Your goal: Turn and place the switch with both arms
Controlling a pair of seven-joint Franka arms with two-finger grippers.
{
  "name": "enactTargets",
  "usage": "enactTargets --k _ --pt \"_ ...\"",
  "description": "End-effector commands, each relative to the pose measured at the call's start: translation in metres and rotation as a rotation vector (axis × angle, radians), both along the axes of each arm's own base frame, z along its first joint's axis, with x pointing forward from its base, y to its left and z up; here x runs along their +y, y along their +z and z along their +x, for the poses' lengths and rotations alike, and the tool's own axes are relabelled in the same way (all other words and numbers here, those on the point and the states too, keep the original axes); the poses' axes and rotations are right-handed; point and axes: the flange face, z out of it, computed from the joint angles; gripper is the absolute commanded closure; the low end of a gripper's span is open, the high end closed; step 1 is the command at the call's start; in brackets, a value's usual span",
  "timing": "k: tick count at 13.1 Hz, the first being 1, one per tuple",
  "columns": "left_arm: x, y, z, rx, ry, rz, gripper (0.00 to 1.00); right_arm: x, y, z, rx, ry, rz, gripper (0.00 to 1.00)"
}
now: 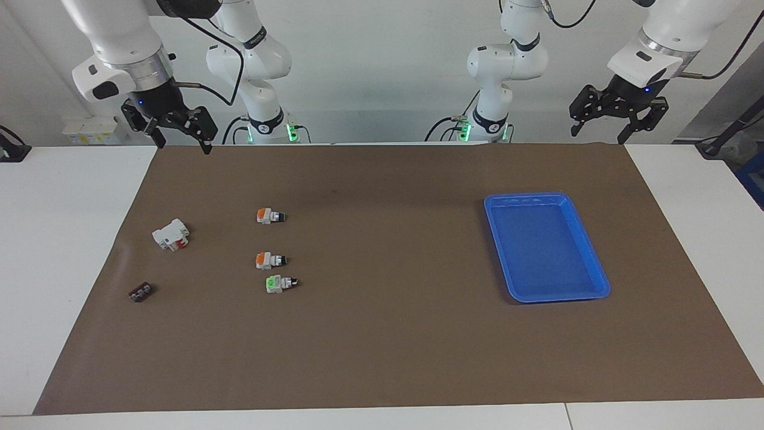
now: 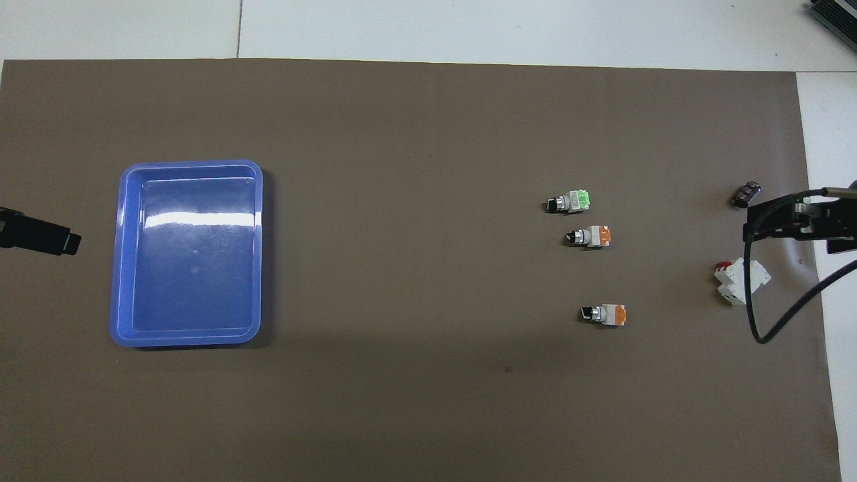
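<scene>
Two alike orange-ended switches lie on the brown mat toward the right arm's end. One is nearer to the robots, the other is farther. Both lie on their sides with the black knob pointing toward the blue tray. My right gripper hangs open and empty, high over the mat's edge at its own end. My left gripper hangs open and empty, high over the mat's edge beside the tray. Both arms wait.
A green-ended switch lies just beside the farther orange one. A white and red block and a small dark part lie near the mat's edge at the right arm's end. Two slimmer arms stand behind the table.
</scene>
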Motion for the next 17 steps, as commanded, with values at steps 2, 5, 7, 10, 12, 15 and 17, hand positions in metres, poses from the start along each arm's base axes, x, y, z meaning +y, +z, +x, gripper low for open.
enactTargets --k 2,5,7,10,12,15,17 --pt "0.003 -0.002 -0.010 0.027 0.005 -0.002 0.00 0.001 -0.001 -0.004 0.020 0.024 0.025 0.00" --pt "0.003 -0.004 -0.009 0.022 0.004 -0.002 0.00 0.001 -0.001 -0.002 0.012 0.018 0.025 0.00" --pt "0.004 -0.004 -0.009 0.022 0.005 -0.002 0.00 -0.001 -0.001 -0.002 0.012 0.025 0.025 0.00" --pt "0.004 -0.004 -0.009 0.022 0.005 -0.002 0.00 0.002 0.016 -0.013 -0.018 0.033 0.027 0.00" --pt "0.004 -0.004 -0.009 0.022 0.005 -0.002 0.00 0.001 0.017 -0.017 -0.015 0.030 0.027 0.00" --pt "0.004 -0.004 -0.009 0.022 0.005 -0.002 0.00 -0.003 0.002 -0.011 -0.085 -0.060 0.029 0.00" --pt "0.003 -0.004 -0.009 0.022 0.004 -0.002 0.00 0.001 -0.002 -0.002 -0.118 -0.154 0.016 0.00"
